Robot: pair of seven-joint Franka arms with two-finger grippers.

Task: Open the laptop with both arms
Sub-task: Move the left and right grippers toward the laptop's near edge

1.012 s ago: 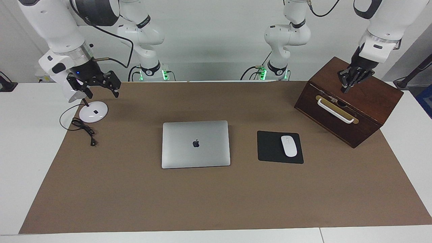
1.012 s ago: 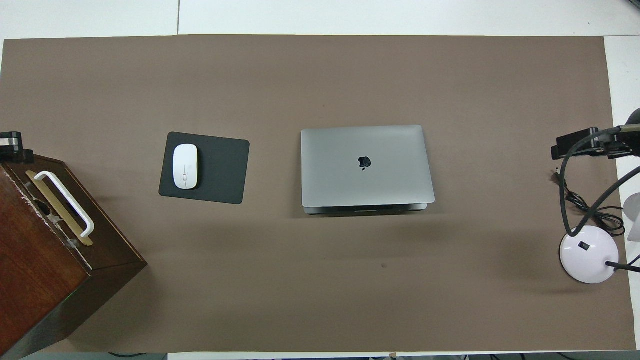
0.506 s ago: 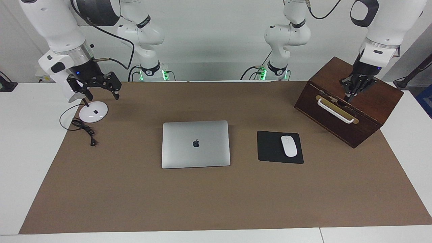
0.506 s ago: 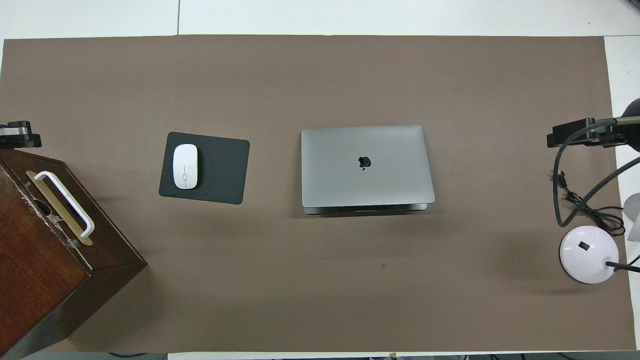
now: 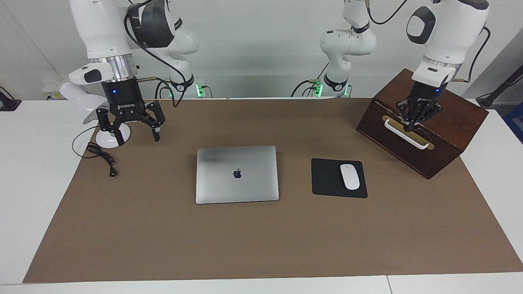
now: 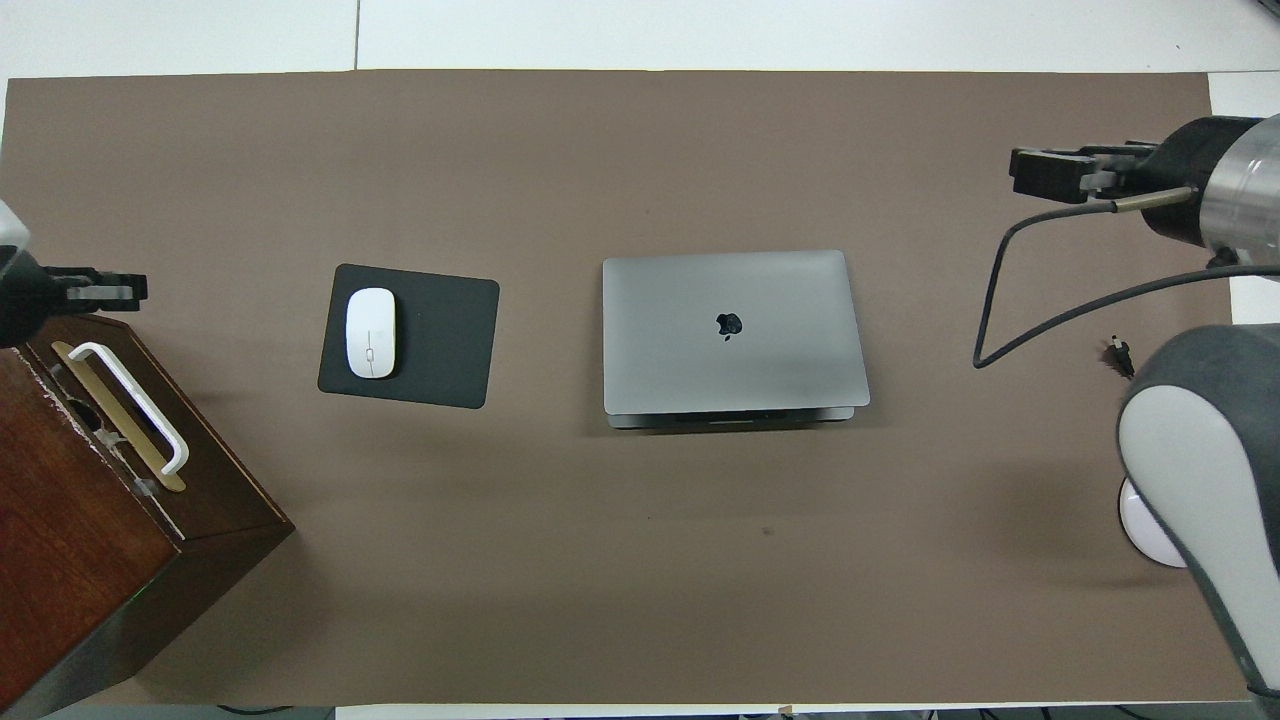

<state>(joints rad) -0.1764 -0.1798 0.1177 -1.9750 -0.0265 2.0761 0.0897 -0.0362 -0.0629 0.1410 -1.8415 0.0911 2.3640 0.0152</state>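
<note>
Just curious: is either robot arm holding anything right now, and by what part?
Nothing is held. The left gripper is shut, over the wooden box; the right gripper is open near the lamp base.

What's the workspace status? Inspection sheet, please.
Surface: brown mat on white table, flat.
Job's things: laptop closed, mid-mat, untouched.
Clutter: mouse on pad; wooden box at the left arm's end; lamp base at the right arm's end.
Grippers: left tool shut, over the box's handle; right tool open, over the mat beside the lamp base.
Cables: lamp cord coiled by the lamp base.
Surroundings: plain wall; two more robot arms at the back of the table.
</note>
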